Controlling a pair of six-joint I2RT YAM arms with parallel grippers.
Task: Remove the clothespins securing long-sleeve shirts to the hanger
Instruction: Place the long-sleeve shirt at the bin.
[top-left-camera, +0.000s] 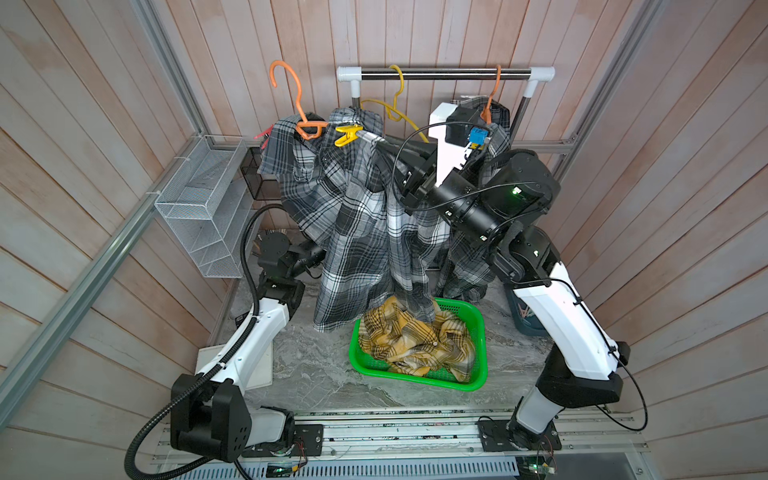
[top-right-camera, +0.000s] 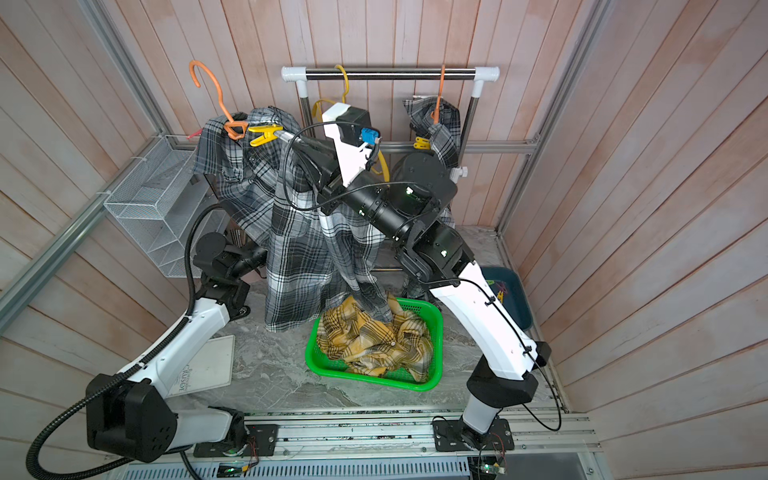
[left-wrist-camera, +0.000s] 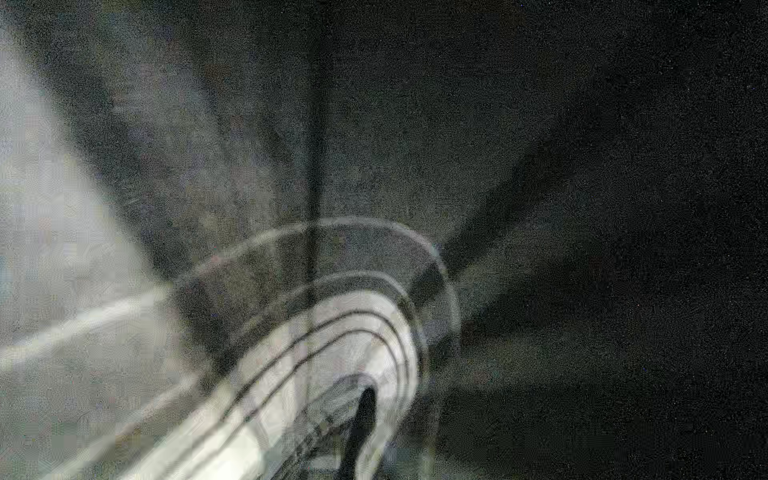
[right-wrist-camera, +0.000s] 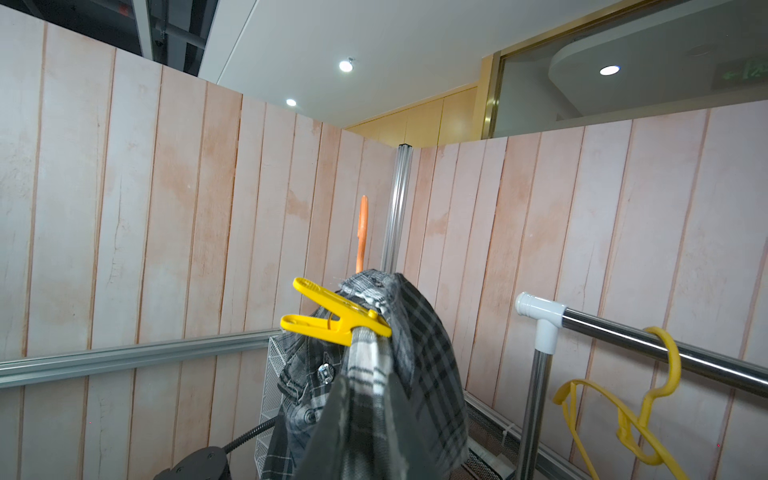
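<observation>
With right gripper (top-left-camera: 373, 143) clamped on the grey shirt (top-left-camera: 357, 232) beside the light, springy yellow clothespin (top-left-camera: 347, 134) and hidden left gripper closed, I should pinch its two open tails

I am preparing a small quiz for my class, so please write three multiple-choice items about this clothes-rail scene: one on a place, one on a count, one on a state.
1. Where is the yellow plaid shirt? A in a wire shelf; B in the green basket; C on the floor.
2. How many hangers hang on the rail? A one; B two; C three.
3. The yellow clothespin in the right wrist view is: A clipped on the grey plaid shirt; B lying loose; C broken.

Answers: B, it lies crumpled inside the basket; B, a yellow hanger and an orange hanger hook the rail, while the second orange hanger is off it; A, its tip bites the fabric.
</observation>
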